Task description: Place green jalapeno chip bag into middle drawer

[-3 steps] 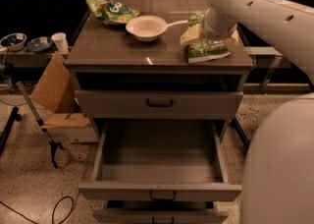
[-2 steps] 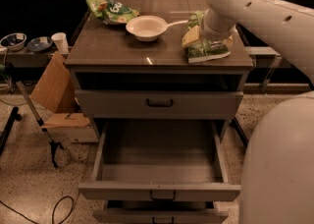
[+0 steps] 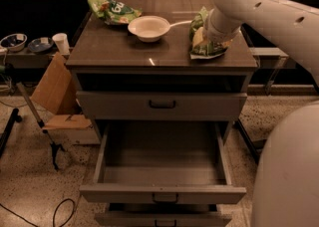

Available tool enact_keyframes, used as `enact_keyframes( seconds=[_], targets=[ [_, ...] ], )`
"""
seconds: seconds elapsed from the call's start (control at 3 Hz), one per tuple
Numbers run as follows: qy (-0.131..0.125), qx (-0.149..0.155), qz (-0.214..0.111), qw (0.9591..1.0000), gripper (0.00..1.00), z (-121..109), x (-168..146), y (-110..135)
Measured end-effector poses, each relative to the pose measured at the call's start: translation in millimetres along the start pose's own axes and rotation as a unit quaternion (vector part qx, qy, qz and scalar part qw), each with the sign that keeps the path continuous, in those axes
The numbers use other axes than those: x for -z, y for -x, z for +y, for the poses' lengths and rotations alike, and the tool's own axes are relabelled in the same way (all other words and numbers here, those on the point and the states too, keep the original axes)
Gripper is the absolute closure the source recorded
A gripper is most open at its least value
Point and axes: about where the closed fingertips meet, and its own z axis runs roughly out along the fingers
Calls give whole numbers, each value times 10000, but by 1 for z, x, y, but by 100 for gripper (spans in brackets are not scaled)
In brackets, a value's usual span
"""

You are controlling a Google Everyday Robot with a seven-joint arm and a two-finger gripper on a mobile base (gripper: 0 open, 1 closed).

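Observation:
The green jalapeno chip bag point(image 3: 205, 50) lies on the right side of the cabinet top point(image 3: 114, 52), one end raised toward the back. My gripper point(image 3: 207, 38) is down on the bag, mostly hidden behind the white wrist of my arm point(image 3: 239, 2). The middle drawer point(image 3: 162, 193) is pulled out below, with a small dark handle on its front. Its tray holds nothing.
A white bowl point(image 3: 148, 27) and a brighter green bag point(image 3: 112, 11) sit on the cabinet top to the left. The top drawer point(image 3: 162, 104) is shut. Cardboard point(image 3: 52, 89) and a low shelf with a cup point(image 3: 61, 43) stand at left. My base point(image 3: 289, 171) is at right.

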Motion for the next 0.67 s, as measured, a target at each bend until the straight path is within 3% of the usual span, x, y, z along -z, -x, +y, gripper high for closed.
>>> enact_keyframes(
  seconds=[0.33,0.67],
  targets=[
    [122,-12,-160,9998,89,3,26,-1],
    [187,-32,-476,9987,100,1,73,-7]
  ],
)
